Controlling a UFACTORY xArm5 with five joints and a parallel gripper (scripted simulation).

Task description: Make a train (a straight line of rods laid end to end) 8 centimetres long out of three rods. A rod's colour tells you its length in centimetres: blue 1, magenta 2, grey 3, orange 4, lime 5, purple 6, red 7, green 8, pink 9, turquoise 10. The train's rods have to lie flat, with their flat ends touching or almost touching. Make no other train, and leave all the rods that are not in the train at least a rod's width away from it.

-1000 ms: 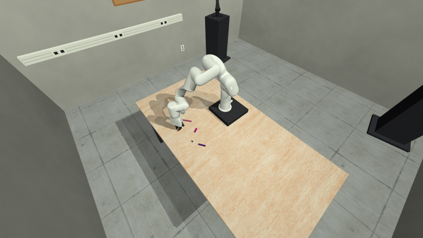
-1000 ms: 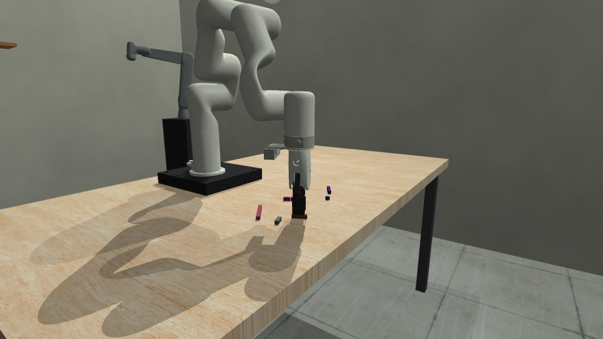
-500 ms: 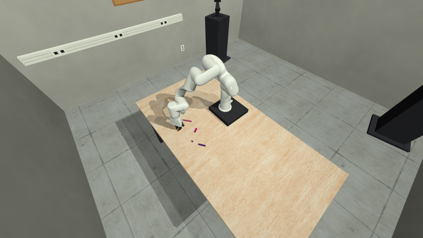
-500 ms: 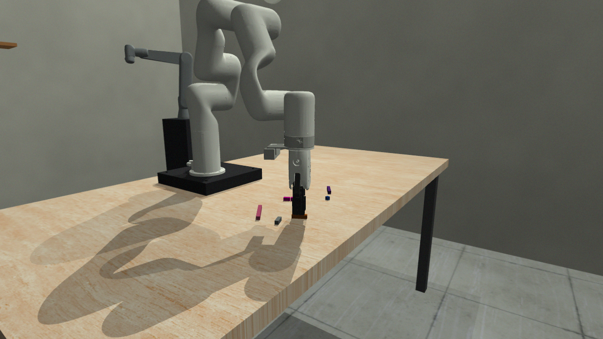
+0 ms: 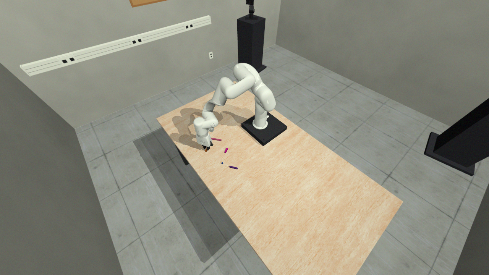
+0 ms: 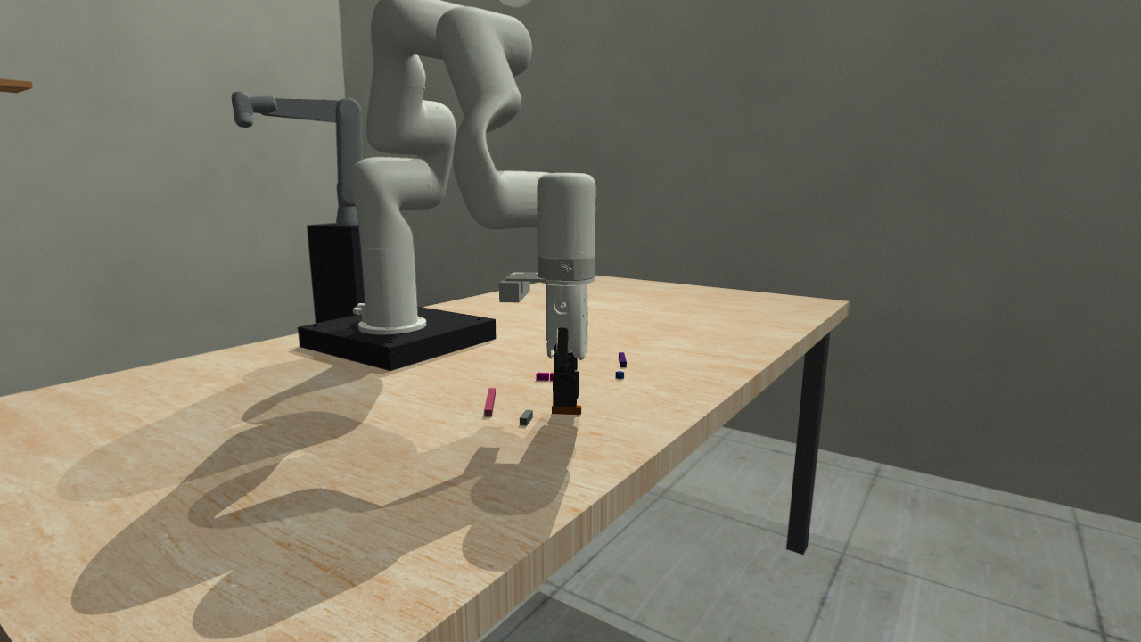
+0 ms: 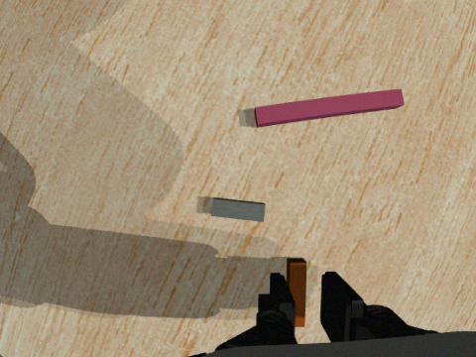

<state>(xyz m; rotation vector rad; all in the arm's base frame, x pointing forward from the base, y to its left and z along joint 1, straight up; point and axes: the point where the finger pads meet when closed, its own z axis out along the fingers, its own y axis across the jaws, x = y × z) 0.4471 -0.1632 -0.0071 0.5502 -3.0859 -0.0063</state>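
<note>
Wood-grain tabletop (image 5: 307,191) (image 6: 693,335) (image 7: 421,238), grey room behind, arm shadow thrown across the wood. Gripper (image 5: 207,147) (image 6: 565,399) (image 7: 300,297) is down low, fingers part-open and astride the orange rod (image 5: 206,149) (image 6: 566,409) (image 7: 297,293), not clamped. Rod lies flat, hard by the left-hand finger in the wrist view, gap on the other side. My read: step in hand is picking up orange. Shift sideways to center on it first, else closing shoves or yaws it; then close slowly, pads flat on the long sides, tips just off the wood. Lift straight up, clear of the grey rod (image 6: 525,417) (image 7: 238,209) nearby. Where to: the magenta rods (image 5: 225,150) (image 6: 542,375) look like two nearly end to end, partly hidden in the exterior view; 2+2+4 makes 8, so orange likely goes on one end. Match its yaw to their line before descending, set down slightly proud, then nudge in lightly. Too hard a push will buckle the joint. Open only a little on release. Blue rod (image 5: 221,163) (image 6: 619,374), purple rod (image 5: 233,167) (image 6: 622,358) and long pinkish-red rod (image 5: 216,139) (image 6: 489,401) (image 7: 329,107) stay out, a rod's width off.
</note>
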